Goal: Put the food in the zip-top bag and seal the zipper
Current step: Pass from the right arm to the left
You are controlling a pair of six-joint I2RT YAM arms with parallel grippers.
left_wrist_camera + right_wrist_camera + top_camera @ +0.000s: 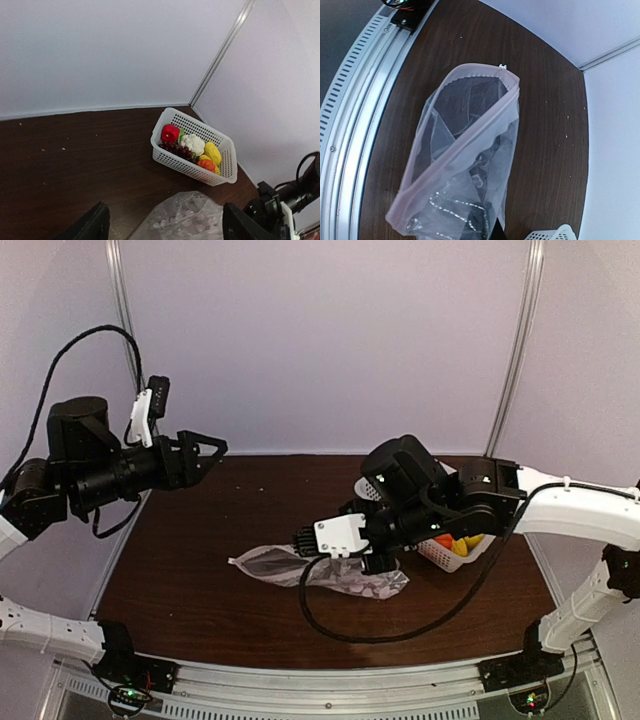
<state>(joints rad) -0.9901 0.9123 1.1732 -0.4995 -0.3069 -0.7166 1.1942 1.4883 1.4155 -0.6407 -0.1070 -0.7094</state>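
The food (pixel 192 143), a red pepper (pixel 170 133), white cauliflower, dark grapes (pixel 175 148), an orange piece (pixel 206 164) and yellow pieces (pixel 212 152), lies in a white mesh basket (pixel 222 172). The clear zip-top bag (pixel 345 580) lies crumpled on the table's middle. My right gripper (pixel 300 540) is shut on the bag (pixel 445 150) near its mouth; its dark fingers (pixel 480 215) show through the film. The zipper (pixel 465 145) runs as a pale strip across the gaping mouth. My left gripper (pixel 212 448) hangs open and empty, high at the left, well away from the bag (pixel 187 217).
The white basket (pixel 445 555) stands at the back right, half hidden behind the right arm. Pale walls close the table at the back and sides. A metal rail (pixel 355 110) runs along the near edge. Dark bare tabletop (pixel 200 540) lies left of the bag.
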